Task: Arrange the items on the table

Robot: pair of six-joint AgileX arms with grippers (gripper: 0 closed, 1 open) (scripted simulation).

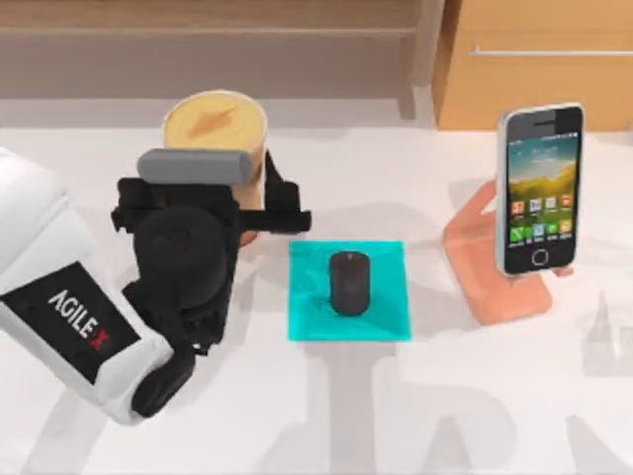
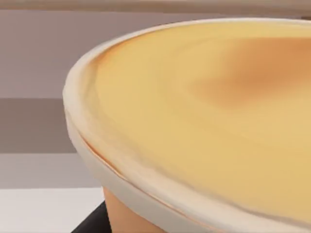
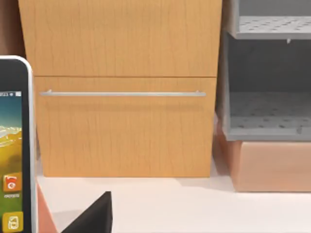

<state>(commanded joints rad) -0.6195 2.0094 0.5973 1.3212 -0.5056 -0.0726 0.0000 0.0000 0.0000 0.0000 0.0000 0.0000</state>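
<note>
The tall orange-tan cup [image 1: 216,124] with its yellowish lid stands left of centre, and my left gripper [image 1: 259,216] is open around its body just below the lid. The lid [image 2: 204,121] sits very close in the left wrist view. The black mouse [image 1: 349,282] lies on the cyan mat [image 1: 307,322] at mid-table. The smartphone [image 1: 539,188] leans upright on the salmon-pink stand [image 1: 495,282] at the right; its edge [image 3: 14,145] also appears in the right wrist view, next to a dark part of my right gripper [image 3: 95,216].
A wooden cabinet [image 1: 534,59] with a metal handle [image 3: 121,93] stands behind the phone at the back right. Grey shelving [image 3: 267,87] sits beside it. A wooden ledge [image 1: 198,40] runs along the back. White table [image 1: 326,416] lies bare in front of the mat.
</note>
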